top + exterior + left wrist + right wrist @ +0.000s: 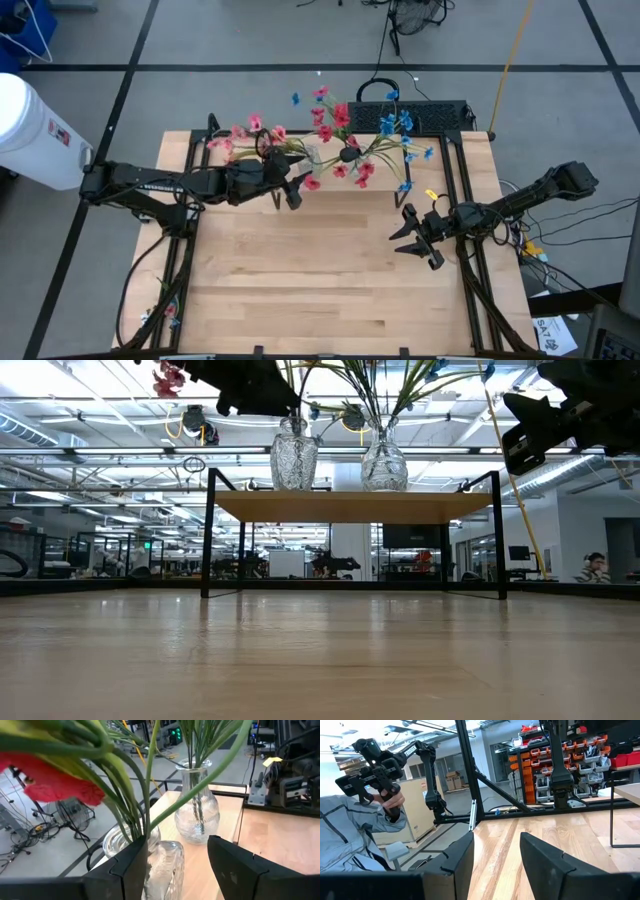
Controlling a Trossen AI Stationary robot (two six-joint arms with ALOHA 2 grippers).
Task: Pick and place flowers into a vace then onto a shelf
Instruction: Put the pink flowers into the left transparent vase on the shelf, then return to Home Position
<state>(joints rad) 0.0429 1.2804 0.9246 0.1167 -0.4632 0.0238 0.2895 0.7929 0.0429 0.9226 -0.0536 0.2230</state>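
Left gripper (291, 190), fingers spread, straddles the clear cut-glass vase (294, 457) of pink-blossomed stems (245, 133) at the low light-wood shelf's (350, 506) left end; right gripper (418, 238), fingers parted and empty, hovers near the table's right edge

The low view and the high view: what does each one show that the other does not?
Only the low view shows the two glass vases standing upright on the shelf, and the room behind. Only the high view shows the red, blue and pink blossoms spread out, and both grippers, left and right, open. Both show the green stems.
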